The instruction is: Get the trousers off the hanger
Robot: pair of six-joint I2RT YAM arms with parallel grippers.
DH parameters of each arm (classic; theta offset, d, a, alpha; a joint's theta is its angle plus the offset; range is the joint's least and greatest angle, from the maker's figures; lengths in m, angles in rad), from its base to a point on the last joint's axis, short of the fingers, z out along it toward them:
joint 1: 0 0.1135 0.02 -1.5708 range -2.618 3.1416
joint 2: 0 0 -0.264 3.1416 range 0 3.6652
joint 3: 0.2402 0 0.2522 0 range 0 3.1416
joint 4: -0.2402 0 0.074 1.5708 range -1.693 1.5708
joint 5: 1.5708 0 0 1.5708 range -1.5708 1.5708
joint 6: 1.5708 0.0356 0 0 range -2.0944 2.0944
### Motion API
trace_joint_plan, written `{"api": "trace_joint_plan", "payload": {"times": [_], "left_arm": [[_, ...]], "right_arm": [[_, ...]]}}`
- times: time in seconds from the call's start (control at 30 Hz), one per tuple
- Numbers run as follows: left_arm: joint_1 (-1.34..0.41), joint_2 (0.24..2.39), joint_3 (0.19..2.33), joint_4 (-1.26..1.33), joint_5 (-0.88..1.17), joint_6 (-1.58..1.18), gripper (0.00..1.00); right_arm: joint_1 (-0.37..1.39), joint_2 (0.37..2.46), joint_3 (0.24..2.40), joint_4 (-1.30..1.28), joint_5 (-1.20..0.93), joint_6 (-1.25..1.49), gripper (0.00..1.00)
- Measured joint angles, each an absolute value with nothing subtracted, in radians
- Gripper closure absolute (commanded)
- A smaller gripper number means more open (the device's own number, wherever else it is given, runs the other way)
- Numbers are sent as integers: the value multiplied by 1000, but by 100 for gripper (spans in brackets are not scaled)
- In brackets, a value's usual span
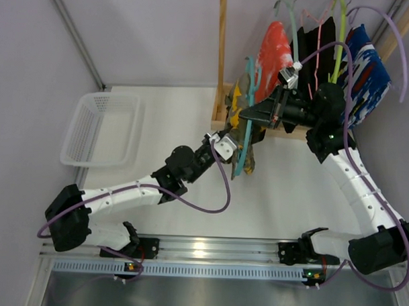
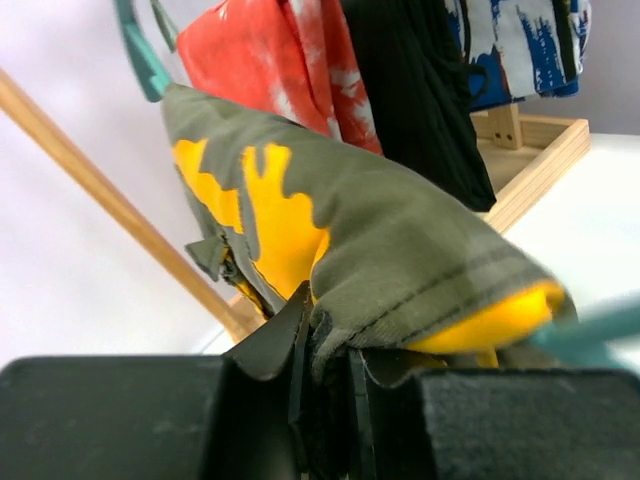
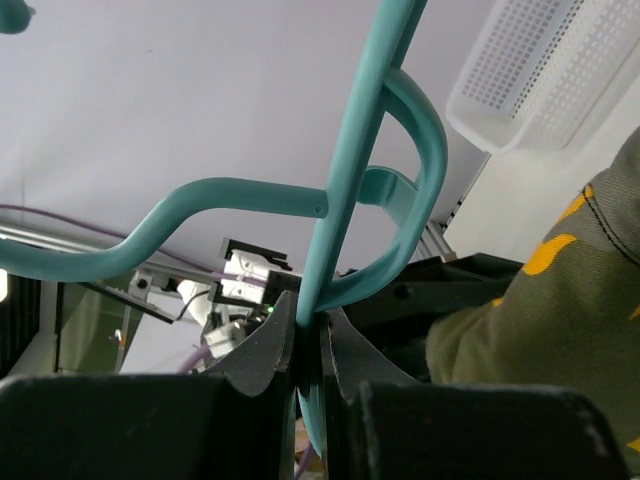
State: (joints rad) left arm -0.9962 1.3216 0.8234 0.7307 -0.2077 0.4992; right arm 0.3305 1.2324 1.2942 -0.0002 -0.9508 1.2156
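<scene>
Left hand (image 2: 325, 345) is pressed together on a fold of the camo trousers (image 2: 400, 240), green-yellow cloth bunched between the two fingers. From the top cam, this hand sits mid-worktop (image 1: 179, 112), just in front of the wooden rack (image 1: 221, 59), w/ the arm reaching in from the near-left corner.

Right hand (image 3: 308, 345) is pinching the teal hanger (image 3: 350, 130). Its fingers are closed tight on the straight stem below the curved loop. That arm comes up the right side and points left, so both hands meet at the same garment from opposite sides.

Camo trousers are held up in front of the rack, off the rail and close up to the other clothes. They look draped over the hanger's lower part, but the top view is too cluttered there to be sure.

On the rail behind, L to R: red-orange trousers (image 1: 274, 51) w/ white marks, black trousers (image 2: 420, 100), then a blue-and-white garment (image 1: 365, 71), each on its own hanger.

White basket (image 1: 101, 129) sits at the far-left of the worktop, well apart from both hands.
</scene>
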Motion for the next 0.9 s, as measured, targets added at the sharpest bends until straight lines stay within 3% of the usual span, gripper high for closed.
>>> {"api": "trace_joint_plan", "payload": {"times": [0.3,0.9], "left_arm": [[-991,1262,1016,493,-299,425,100],[-963,1259,1327,281,-410,392,100]], "right_arm": [[329,1212,1184,83,-967,1213,100],[322,1222,1087,132,-991,1118,100]]}}
